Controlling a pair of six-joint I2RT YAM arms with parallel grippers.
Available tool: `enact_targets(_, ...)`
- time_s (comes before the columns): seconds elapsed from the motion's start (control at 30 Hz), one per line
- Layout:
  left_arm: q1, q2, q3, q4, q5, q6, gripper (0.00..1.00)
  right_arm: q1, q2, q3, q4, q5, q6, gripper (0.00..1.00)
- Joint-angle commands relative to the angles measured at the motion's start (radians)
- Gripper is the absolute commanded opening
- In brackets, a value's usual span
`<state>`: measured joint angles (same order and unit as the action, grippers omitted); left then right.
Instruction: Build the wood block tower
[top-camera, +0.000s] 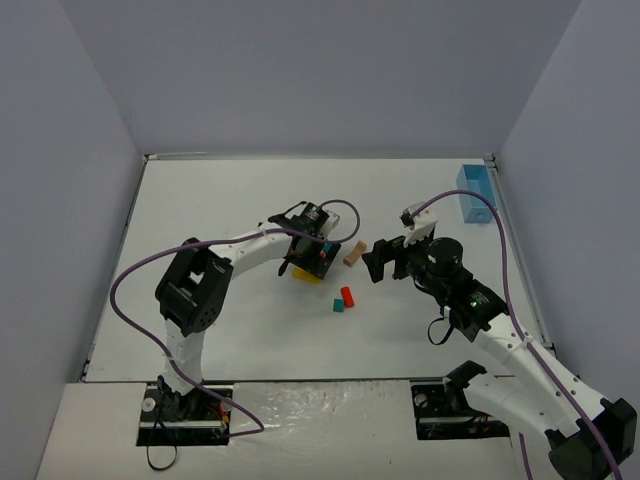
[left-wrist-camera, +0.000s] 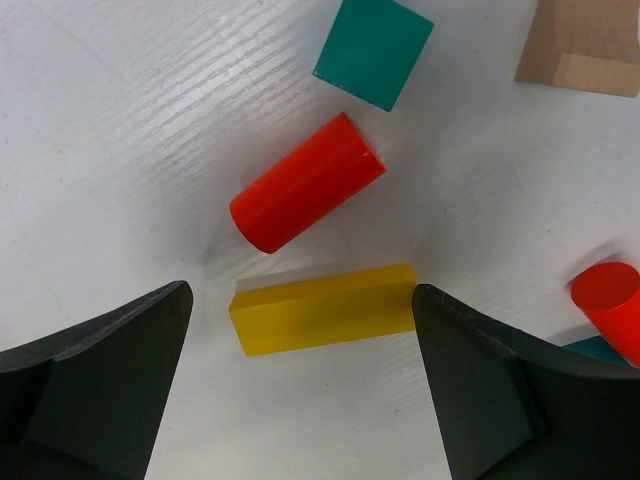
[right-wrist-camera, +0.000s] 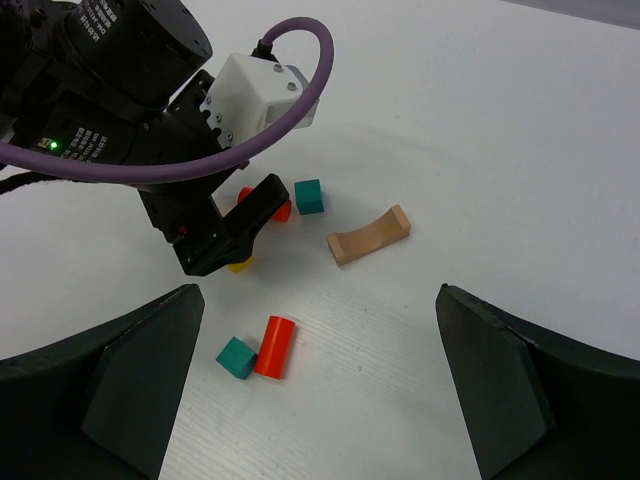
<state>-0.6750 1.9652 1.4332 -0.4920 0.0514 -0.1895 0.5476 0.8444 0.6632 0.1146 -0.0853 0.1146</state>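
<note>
Red cylinder (left-wrist-camera: 308, 183) and second red cylinder (left-wrist-camera: 610, 305), near teal cube (right-wrist-camera: 236, 357) and far teal cube (left-wrist-camera: 373, 50), one yellow bar (left-wrist-camera: 325, 309) and one tan arch (left-wrist-camera: 585, 45) are counted: six pieces of the wood block tower (top-camera: 346, 296), scattered unstacked at the middle of the bench (top-camera: 230, 200), with a light-blue bin (top-camera: 474, 192) set at the far right. The left hand (left-wrist-camera: 300, 300) is spread wide astride the yellow bar without contact; the right hand (right-wrist-camera: 320, 300) is held fully open and empty.
</note>
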Motion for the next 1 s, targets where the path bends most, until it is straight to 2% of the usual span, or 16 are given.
enact_targets(0.0,-0.008,-0.088,0.013,0.003,-0.042,-0.059,0.90,-0.006,0.001,0.006,0.062,0.016,0.005,1.00)
enact_targets(0.43,-0.009,-0.117,-0.003,-0.030,-0.066,-0.283,0.90,-0.007,0.001,0.007,0.063,0.015,0.003,1.00)
enact_targets(0.97,-0.038,-0.030,0.034,-0.063,-0.090,-0.309,0.90,-0.008,-0.003,0.004,0.062,0.015,0.003,1.00)
